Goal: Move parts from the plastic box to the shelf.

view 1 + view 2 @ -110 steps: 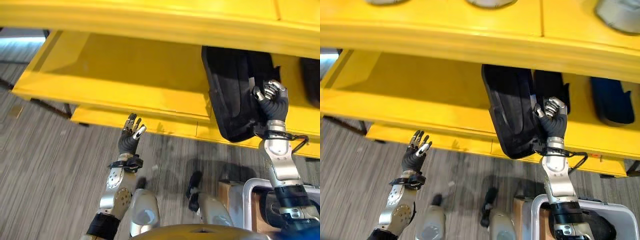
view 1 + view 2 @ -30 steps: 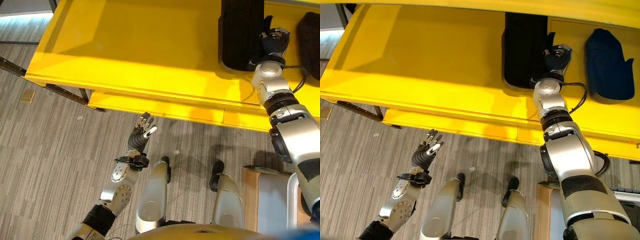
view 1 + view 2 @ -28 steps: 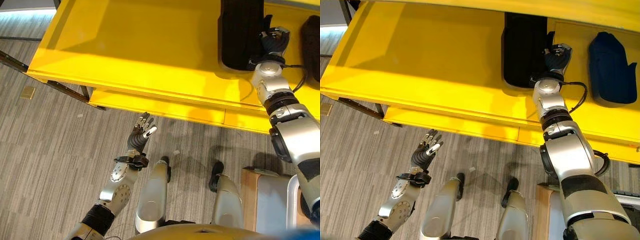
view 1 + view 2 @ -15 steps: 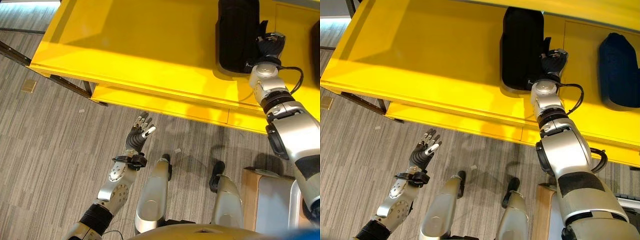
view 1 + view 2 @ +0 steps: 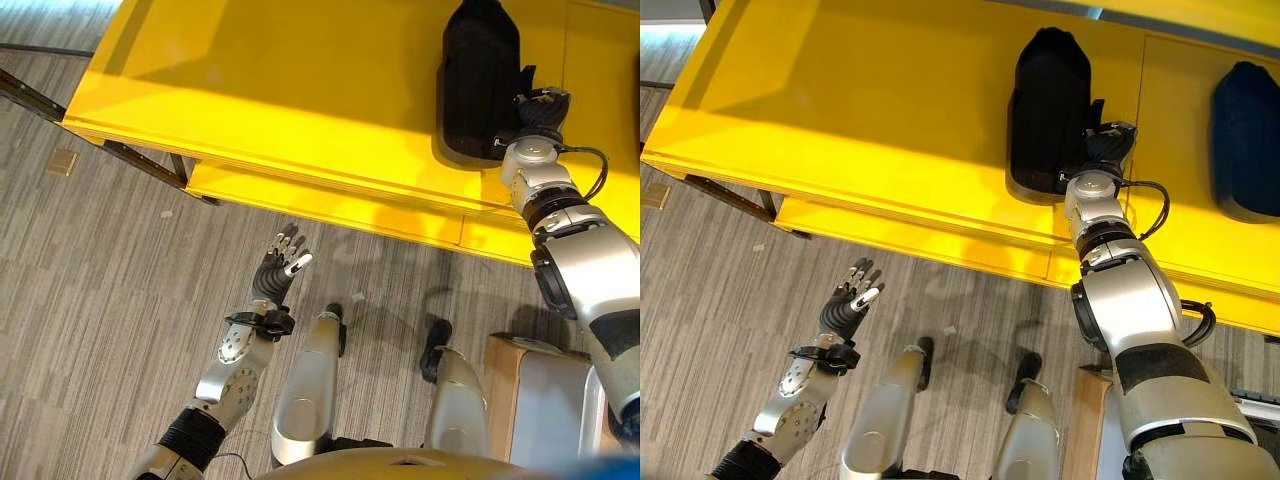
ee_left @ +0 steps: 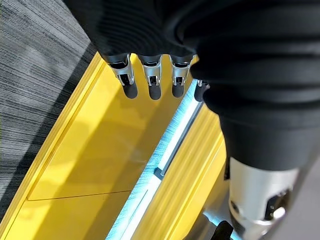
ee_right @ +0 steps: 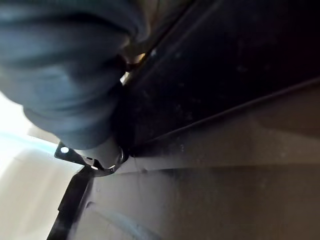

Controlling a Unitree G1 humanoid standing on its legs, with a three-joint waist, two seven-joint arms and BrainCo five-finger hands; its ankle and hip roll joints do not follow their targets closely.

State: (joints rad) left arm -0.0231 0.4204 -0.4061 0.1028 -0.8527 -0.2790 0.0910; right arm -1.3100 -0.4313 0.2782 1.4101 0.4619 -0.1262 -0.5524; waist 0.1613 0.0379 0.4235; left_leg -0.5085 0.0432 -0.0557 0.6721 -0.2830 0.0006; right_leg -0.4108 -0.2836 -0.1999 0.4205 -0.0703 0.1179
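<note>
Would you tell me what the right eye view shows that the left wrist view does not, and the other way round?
The right eye view adds the black part lying on the yellow shelf, the right hand against its side, and a dark blue part in the next bay to the right. The left wrist view adds a pale strip running between the shelf's yellow boards. Both share the left hand, open with straight fingers, the shelf, and the grey floor.

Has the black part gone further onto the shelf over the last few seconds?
Yes. The black part overhung the yellow shelf's front edge before; now it lies wholly on the shelf, beside the right hand.
</note>
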